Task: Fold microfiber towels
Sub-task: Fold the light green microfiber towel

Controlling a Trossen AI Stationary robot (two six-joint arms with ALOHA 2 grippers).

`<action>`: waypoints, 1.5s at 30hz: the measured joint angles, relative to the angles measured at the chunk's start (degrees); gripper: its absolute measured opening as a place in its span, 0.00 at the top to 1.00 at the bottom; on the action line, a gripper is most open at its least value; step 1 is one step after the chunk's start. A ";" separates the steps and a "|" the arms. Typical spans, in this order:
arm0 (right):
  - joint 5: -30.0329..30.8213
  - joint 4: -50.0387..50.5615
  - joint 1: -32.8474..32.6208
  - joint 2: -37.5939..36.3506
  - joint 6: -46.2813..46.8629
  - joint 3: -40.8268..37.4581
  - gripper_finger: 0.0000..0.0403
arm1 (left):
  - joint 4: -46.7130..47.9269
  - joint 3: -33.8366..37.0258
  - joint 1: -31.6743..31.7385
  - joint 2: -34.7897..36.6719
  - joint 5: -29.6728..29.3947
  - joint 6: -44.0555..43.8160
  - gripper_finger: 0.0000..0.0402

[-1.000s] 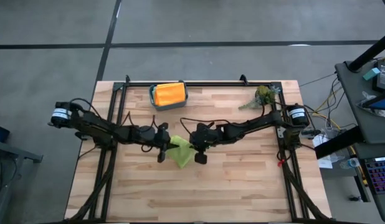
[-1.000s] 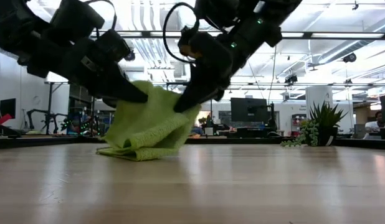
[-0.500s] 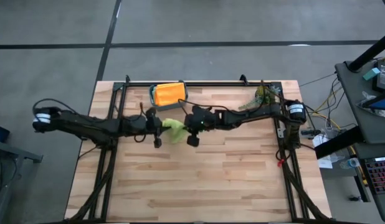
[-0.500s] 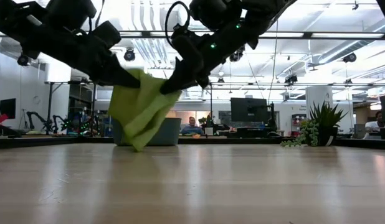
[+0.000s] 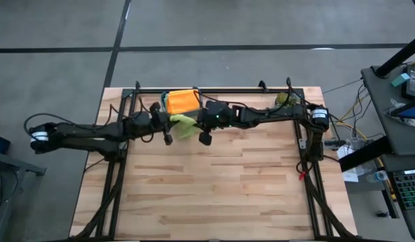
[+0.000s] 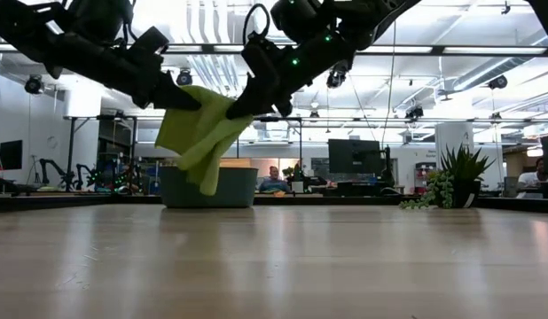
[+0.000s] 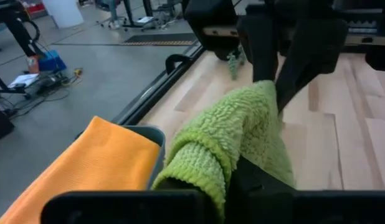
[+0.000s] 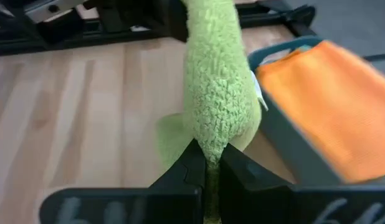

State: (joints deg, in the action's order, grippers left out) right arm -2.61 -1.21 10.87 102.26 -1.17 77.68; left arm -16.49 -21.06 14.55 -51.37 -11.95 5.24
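Observation:
A folded lime green towel [image 5: 184, 126] hangs in the air between my two grippers, just in front of the teal bin [image 5: 164, 104]; it also shows in the low view [image 6: 201, 133]. My left gripper [image 5: 170, 126] is shut on the towel's left top corner, my right gripper [image 5: 199, 125] on its right top corner. An orange towel [image 5: 182, 101] lies folded in the bin, on top; it shows in the left wrist view [image 7: 86, 168] and the right wrist view [image 8: 329, 99]. The other towels are out of view. My left gripper pinches the lime green towel's upper left corner [image 7: 199, 165] between its two fingers, over several folded layers. The fingers come from the table's left, slanting down. The towel hangs clear of the table. My right gripper pinches the towel's upper right corner [image 8: 208, 146] between its two fingers, over a folded edge. The fingers come from the table's right, slanting down. The towel [image 6: 207, 173] is lifted clear and hangs slack below the fingers.
The teal bin stands at the table's far edge, left of the middle. A green plant sprig [image 5: 283, 101] lies at the far right; it shows in the low view [image 6: 451, 177]. Bare wooden table [image 5: 221, 188] lies toward the near edge.
Both grippers have gone up and toward the table's far edge and the bin, still shut on the lime green towel. The towel, whose lower part lay on the table a second ago, is lifted clear and hangs near the bin.

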 joint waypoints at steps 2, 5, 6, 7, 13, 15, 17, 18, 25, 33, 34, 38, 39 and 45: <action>-1.64 0.34 0.02 0.00 1.95 -0.22 0.98 | 0.00 -0.06 -0.02 -0.06 0.93 -0.95 1.00; -4.89 1.79 -0.12 0.00 6.44 -0.50 0.98 | -0.01 -0.09 -0.02 -0.44 5.58 -6.11 1.00; -5.21 2.16 -0.38 0.00 8.16 -0.68 0.98 | -0.03 -0.09 -0.07 -0.74 7.21 -8.01 1.00; -5.20 2.52 -0.68 0.00 9.92 -0.92 0.98 | -0.04 -0.09 -0.27 -1.08 8.56 -9.76 1.00; -5.37 6.34 -2.90 0.00 17.38 -1.93 0.98 | -0.43 -0.08 -3.66 -4.76 10.27 -16.67 1.00; -5.33 9.35 -3.64 0.00 18.34 -1.94 0.98 | -0.94 -0.03 -4.75 -6.74 10.45 -18.19 1.00; -4.39 12.10 -4.47 -0.02 19.73 -1.95 0.98 | -2.89 -0.02 -5.51 -8.76 10.47 -19.78 1.00; -3.66 13.22 -4.89 -0.04 20.41 -1.98 0.98 | -4.10 -0.02 -5.76 -9.91 10.49 -20.65 1.00; 4.21 21.44 -6.80 -0.16 23.34 -2.09 0.98 | -12.63 -0.02 -5.67 -19.98 10.36 -23.38 0.92; 5.70 24.07 -7.10 -0.11 26.69 -2.09 0.98 | -24.21 -0.02 -3.84 -29.69 6.67 -22.46 0.63; 5.70 24.69 -7.12 -0.11 27.26 -2.09 0.98 | -24.75 -0.02 -3.44 -30.25 5.06 -21.82 0.60; 6.44 27.09 -7.13 -0.09 30.55 -2.29 0.98 | -25.07 -0.53 -1.45 -30.78 3.31 -19.64 0.51; 7.34 27.21 -7.13 -0.07 31.20 -2.47 0.97 | -25.17 -0.60 -0.98 -30.72 3.31 -19.48 0.50; 9.46 28.90 -7.10 -0.02 32.53 -2.83 0.85 | -25.07 -0.59 0.21 -29.27 3.40 -16.72 0.45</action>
State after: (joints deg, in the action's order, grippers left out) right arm 6.85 27.69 3.77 102.24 31.35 74.85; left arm -41.56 -21.65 14.75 -80.65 -8.56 -11.48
